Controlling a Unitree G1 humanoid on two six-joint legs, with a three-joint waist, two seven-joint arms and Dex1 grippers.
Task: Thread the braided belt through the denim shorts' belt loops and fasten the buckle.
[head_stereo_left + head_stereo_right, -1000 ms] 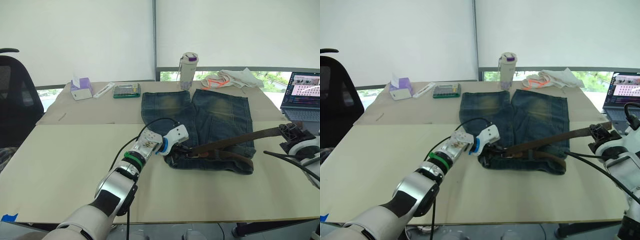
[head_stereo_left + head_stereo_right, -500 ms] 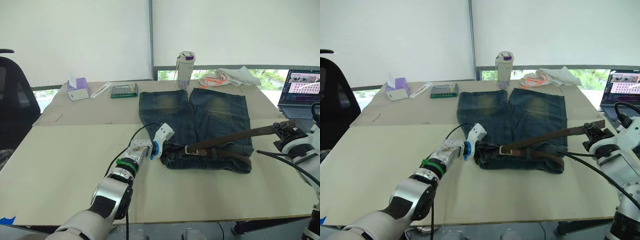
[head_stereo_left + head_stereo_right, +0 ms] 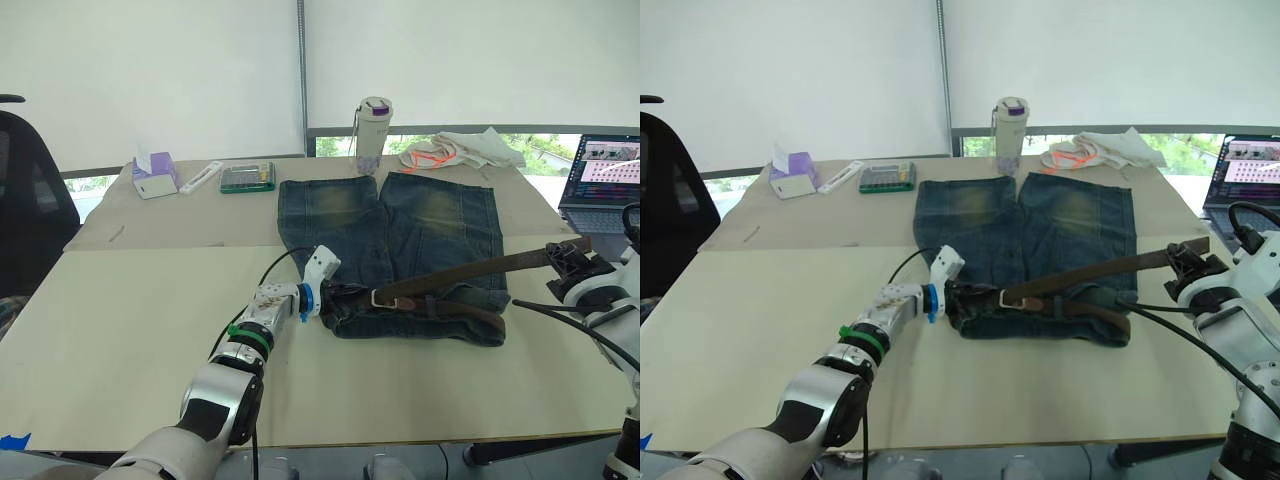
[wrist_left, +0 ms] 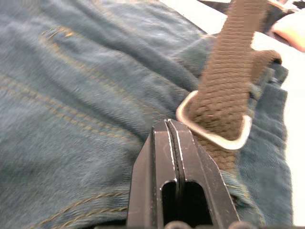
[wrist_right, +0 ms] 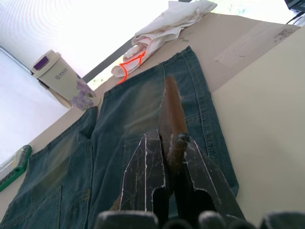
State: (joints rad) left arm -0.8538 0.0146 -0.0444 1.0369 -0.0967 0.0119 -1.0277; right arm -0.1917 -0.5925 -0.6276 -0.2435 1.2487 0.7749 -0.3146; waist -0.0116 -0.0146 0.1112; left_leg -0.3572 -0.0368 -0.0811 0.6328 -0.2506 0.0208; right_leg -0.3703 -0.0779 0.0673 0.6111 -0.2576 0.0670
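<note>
The denim shorts (image 3: 420, 225) lie flat on the table, waistband toward me. The braided belt (image 3: 470, 272) runs along the waistband, bends back at the buckle and rises slanting to my right gripper (image 3: 566, 256), which is shut on its free end (image 5: 172, 114). The silvery buckle (image 3: 379, 297) rests near the waistband's left end, with the strap passing through it (image 4: 212, 121). My left gripper (image 3: 326, 296) is shut, its fingertips (image 4: 170, 125) lying on the denim just beside the buckle. The belt loops are too small to make out.
At the table's far side stand a white bottle (image 3: 374, 122), a white cloth with orange cord (image 3: 450, 155), a green-edged box (image 3: 249, 178) and a tissue box (image 3: 158, 178). A laptop (image 3: 605, 185) sits at the right edge, a black chair (image 3: 30, 200) at the left.
My left gripper has drawn back to the left, from over the buckle to the waistband's left end. The right gripper still holds the belt end in about the same place. The camera shifted slightly.
</note>
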